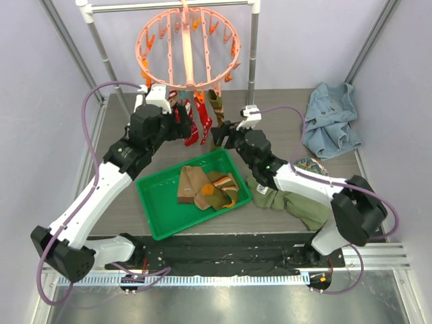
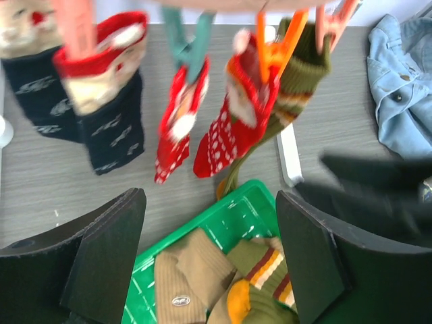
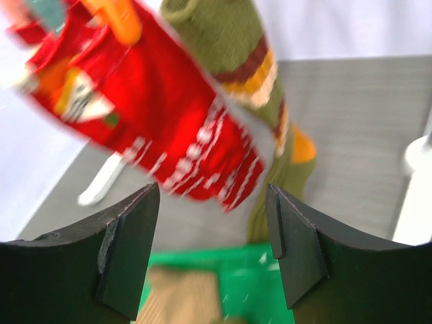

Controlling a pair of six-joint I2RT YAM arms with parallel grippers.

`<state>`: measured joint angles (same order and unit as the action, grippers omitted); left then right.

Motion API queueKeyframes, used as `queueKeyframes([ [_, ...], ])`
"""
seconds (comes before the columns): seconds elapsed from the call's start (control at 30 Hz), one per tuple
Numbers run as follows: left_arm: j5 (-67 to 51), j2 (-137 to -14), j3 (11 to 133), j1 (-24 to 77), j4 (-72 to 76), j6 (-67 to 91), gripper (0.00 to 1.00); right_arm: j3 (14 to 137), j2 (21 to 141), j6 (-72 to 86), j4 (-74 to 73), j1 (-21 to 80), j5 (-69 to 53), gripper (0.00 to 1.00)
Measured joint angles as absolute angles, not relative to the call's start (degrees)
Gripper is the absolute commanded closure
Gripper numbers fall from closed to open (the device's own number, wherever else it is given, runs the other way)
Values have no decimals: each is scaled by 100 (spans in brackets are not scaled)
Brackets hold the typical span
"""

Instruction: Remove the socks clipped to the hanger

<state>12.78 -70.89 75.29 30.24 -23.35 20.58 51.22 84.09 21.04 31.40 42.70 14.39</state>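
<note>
While the hanger point(image 1: 185, 40) hangs from the white rack point(image 1: 169, 5) at the back of the table, several socks are clipped to its pegs. The left gripper point(image 1: 177, 111) is raised just beside them with its fingers point(image 2: 111, 250) spread wide and nothing between them. In its wrist view, two navy socks point(image 2: 111, 131) hang furthest left (one has a red cuff), then two red patterned socks point(image 2: 229, 135) on teal and orange pegs, then an olive striped sock point(image 2: 297, 81). Below sits a green tray point(image 1: 152, 202) holding brown and olive socks point(image 1: 206, 189). The right gripper point(image 1: 219, 131) faces the same cluster from the other side. Its jaws also stand apart, and the red sock point(image 3: 169, 128), blurred here, hangs ahead of them. Further right lie an olive shirt point(image 1: 283, 196) and a denim garment point(image 1: 331, 118).
</note>
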Motion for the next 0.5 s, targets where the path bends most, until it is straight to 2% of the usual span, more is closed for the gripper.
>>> queueKeyframes([
  [0.2,1306,-6414,6919,3024,-2285,2069,16,5872,9341,1566,3293,4270,2357,31],
  [0.5,1238,-6184,6853,3024,-2257,2204,16,6462,10396,1234,3426,4213,2971,34],
])
